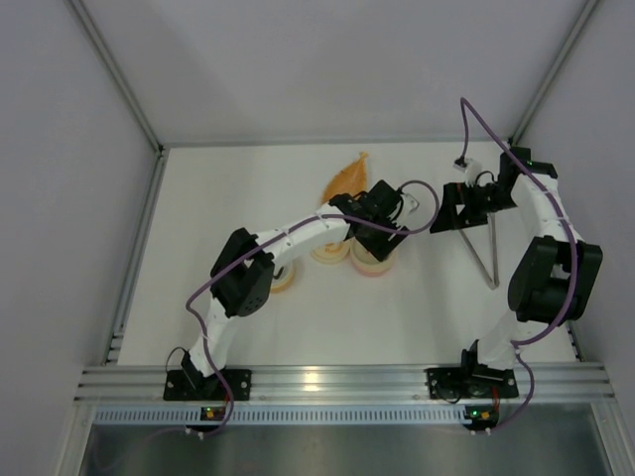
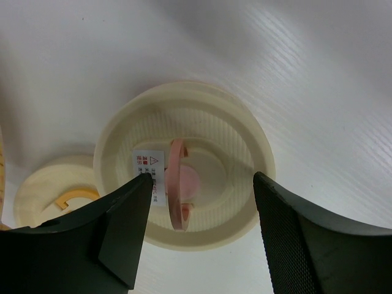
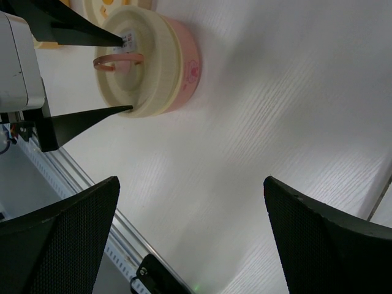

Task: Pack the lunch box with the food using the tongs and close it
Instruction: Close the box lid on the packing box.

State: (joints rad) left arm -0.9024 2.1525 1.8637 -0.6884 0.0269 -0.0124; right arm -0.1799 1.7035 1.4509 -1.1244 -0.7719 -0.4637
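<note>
Over the table's middle, the top camera shows the left gripper (image 1: 382, 226) hovering at the lunch box (image 1: 374, 262). The tongs (image 1: 492, 276) lie at the box's 3 o'clock, long axis roughly 12-to-6, joined end toward 6. The right gripper (image 1: 451, 210) sits just at their 11 o'clock, so I judge it the nearer arm for a pickup.

From the left wrist, the jaws stand parted and empty, astride the cream lid (image 2: 184, 116) and its pink handle (image 2: 179, 184). No food can be made out for certain.

From the right wrist, the jaws are spread wide on nothing. The box lies at 10 o'clock, and the tongs are partly in frame at the right edge.
</note>
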